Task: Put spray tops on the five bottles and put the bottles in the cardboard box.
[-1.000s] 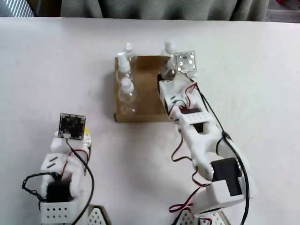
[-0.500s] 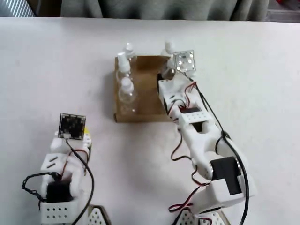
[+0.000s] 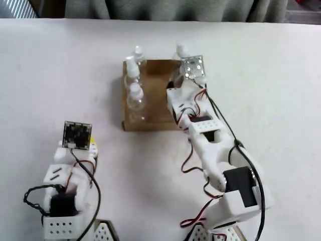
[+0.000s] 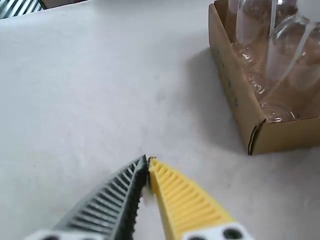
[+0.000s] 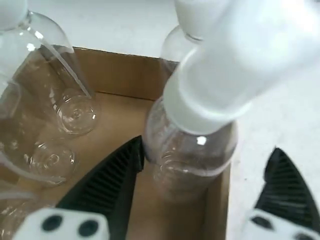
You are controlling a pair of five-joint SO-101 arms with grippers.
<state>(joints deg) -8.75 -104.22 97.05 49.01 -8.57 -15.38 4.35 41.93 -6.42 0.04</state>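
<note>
Your right jaws stand open, one on either side of a clear bottle (image 5: 190,155) with a white spray top (image 5: 235,65). That bottle stands upright just inside the right wall of the cardboard box (image 5: 120,70). Three more topped bottles (image 3: 135,95) stand along the box's opposite side. Your left jaws, one grey and one yellow, are closed on nothing, tips together, low over the white counter (image 4: 100,90) and near the box. Faint marks on the box's side are too small to read.
</note>
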